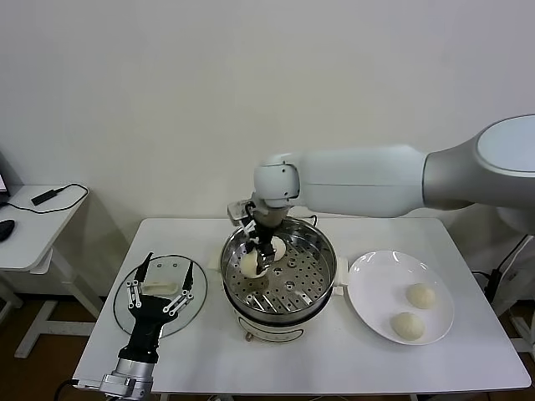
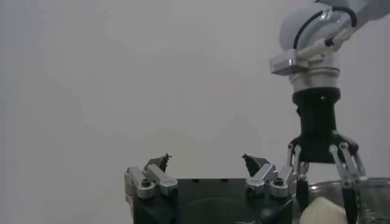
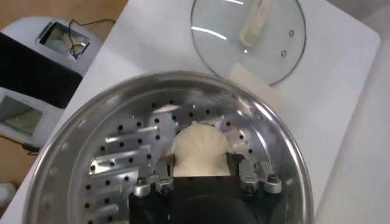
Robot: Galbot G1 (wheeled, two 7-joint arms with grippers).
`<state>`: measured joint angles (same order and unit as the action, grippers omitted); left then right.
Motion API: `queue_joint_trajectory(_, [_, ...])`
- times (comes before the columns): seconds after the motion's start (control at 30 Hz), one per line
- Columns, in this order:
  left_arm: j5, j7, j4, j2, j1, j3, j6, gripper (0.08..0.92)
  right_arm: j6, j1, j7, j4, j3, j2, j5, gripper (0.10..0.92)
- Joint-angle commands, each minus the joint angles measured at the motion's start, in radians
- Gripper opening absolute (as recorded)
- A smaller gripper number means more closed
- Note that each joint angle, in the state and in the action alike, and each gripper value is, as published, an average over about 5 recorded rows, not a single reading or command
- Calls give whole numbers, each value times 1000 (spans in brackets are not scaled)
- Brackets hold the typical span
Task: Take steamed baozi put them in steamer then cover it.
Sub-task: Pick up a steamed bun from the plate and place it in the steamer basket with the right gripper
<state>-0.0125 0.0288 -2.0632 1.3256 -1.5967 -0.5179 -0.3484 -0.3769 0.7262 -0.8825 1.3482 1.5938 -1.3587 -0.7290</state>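
Right tool (image 1: 265, 255) reaches down inside the steamer (image 1: 322, 288), clenched on a bun (image 3: 198, 152) just over the perforated tray. A second bun (image 1: 277, 248) sits in the steamer beside it. Two buns (image 1: 420, 295) lie on the plate (image 1: 372, 280). Left tool (image 1: 159, 288) hovers released above the glass lid (image 1: 125, 309) on the counter (image 1: 351, 359).

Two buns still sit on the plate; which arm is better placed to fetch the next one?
Likely the right: the plate lies on its side, though the right gripper holds a baozi inside the steamer. The left gripper hovers open over the glass lid.
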Motion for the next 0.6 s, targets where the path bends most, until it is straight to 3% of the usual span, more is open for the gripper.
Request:
queue_joint_trajectory(0.03, [0,0,2,0,0,-2,-1,823,-20,-36,45,-7,5,-38,-3,605])
queue_joint_trajectory(0.23, [0,1,6,1,-1,-6,-2,823,-21,-52,46,-6,0,-29,4,627])
queue_joint_trajectory(0.5, [0,1,5,2,-3,-10,1,823,-19,-47,35,25,-31,16,32,792])
queue_joint_trajectory(0.6, [1,1,7,4,-4,-11,1,823,-13,-17,14,77,-55,81,65,818])
